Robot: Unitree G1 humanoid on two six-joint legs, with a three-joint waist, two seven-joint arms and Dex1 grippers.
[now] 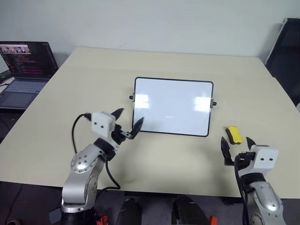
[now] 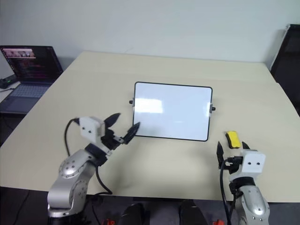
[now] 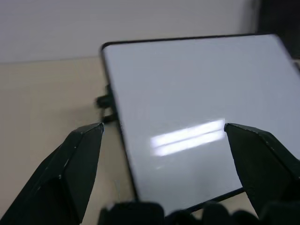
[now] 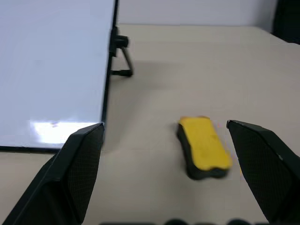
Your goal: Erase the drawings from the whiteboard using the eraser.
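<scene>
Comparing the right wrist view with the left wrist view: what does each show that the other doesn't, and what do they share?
Right wrist view alone: the yellow eraser lying on the table beside the whiteboard, ahead of the open right gripper. Left wrist view alone: the open left gripper, its fingers framing the board's left corner. Both: the whiteboard's white face, with no marks visible, one black side knob and the tan table.

Beige table [image 1: 187, 61], open laptop [image 1: 23, 70] off its far left corner, dark chair [image 1: 288, 51] at right
</scene>
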